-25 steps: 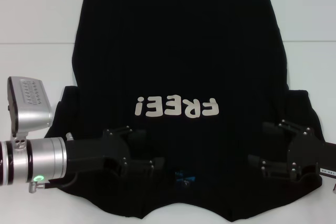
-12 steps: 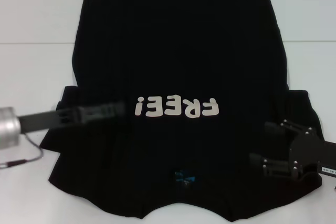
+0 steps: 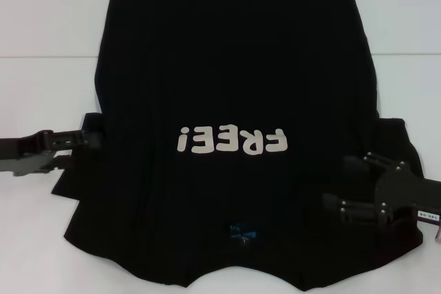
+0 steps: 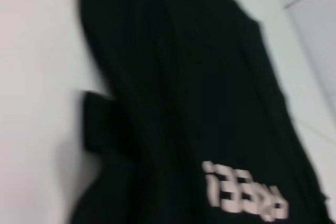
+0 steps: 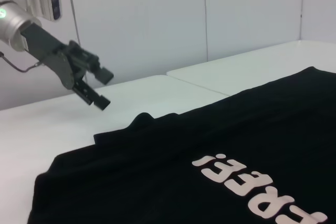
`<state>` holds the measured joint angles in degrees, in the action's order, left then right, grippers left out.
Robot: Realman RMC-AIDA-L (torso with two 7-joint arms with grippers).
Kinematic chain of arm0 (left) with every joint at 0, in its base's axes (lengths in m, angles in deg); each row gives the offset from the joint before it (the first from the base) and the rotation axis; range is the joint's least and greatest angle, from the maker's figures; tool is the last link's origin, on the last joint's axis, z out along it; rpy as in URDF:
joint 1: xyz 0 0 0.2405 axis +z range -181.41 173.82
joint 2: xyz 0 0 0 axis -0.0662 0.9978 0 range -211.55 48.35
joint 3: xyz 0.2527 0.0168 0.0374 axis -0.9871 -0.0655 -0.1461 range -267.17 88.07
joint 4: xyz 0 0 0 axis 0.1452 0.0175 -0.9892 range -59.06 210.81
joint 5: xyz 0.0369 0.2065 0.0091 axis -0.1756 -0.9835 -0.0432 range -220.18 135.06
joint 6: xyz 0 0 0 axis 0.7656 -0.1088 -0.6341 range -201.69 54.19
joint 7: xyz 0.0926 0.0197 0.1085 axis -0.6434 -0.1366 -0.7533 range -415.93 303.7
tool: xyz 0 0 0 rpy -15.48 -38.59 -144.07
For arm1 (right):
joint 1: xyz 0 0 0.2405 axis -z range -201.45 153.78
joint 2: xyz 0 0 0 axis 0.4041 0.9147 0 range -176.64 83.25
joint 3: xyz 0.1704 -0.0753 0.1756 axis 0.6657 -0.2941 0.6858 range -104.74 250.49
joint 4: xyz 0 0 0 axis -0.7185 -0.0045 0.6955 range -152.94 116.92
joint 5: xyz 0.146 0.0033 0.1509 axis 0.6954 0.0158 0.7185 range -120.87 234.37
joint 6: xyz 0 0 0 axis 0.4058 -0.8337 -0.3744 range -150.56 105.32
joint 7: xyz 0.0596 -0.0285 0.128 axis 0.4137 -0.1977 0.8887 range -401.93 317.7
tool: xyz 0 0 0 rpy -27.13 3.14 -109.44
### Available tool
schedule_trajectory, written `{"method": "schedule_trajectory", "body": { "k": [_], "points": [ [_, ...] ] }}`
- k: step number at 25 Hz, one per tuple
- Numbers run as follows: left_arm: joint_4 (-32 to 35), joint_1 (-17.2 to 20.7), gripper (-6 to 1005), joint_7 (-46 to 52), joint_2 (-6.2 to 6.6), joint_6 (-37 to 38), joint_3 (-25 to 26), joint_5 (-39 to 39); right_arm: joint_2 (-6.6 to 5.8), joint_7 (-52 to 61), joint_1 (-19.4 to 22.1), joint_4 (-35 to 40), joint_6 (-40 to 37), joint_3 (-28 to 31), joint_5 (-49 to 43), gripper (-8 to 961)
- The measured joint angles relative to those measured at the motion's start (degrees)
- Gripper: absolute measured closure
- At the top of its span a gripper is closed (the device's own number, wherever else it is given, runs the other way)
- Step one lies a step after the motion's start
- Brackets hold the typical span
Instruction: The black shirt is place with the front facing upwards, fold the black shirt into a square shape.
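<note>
The black shirt [image 3: 234, 67] lies flat and face up on the white table [image 3: 41, 87]. Its cream "FREE!" lettering [image 3: 231, 141] sits mid-chest and its blue neck label [image 3: 242, 231] is near the front edge. My left gripper [image 3: 88, 148] is open and empty at the shirt's left sleeve [image 3: 83, 170]. The right wrist view shows this gripper [image 5: 100, 87] in the air above the table. My right gripper [image 3: 337, 185] is open and empty over the shirt's right shoulder, beside the right sleeve [image 3: 400, 142]. The left wrist view shows the left sleeve [image 4: 100, 124] and the lettering [image 4: 244, 195].
A seam [image 3: 48, 56] runs across the table behind the shirt's middle. Bare white table lies left and right of the shirt. A pale wall [image 5: 157, 19] stands beyond the table in the right wrist view.
My left arm has swung from the collar area out to the left, to the left sleeve's edge. My right gripper has barely moved. The shirt has not moved.
</note>
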<state>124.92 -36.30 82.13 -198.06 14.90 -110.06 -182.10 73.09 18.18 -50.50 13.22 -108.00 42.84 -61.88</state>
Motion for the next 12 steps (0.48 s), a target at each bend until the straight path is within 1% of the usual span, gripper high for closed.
{"method": "schedule_trajectory", "body": {
  "k": [5, 12],
  "points": [
    [-0.31, -0.83, 82, 2.11, 0.11, -4.31, -0.99, -3.2, -0.04, 0.44, -0.85, 0.06, 0.15, -0.03, -0.17, 24],
    [-2.87, -2.3, 84, 2.31, 0.17, -9.68, -1.99, -3.5, -0.05, 0.51, -1.1, 0.06, 0.66, -0.03, -0.28, 24]
  ]
}}
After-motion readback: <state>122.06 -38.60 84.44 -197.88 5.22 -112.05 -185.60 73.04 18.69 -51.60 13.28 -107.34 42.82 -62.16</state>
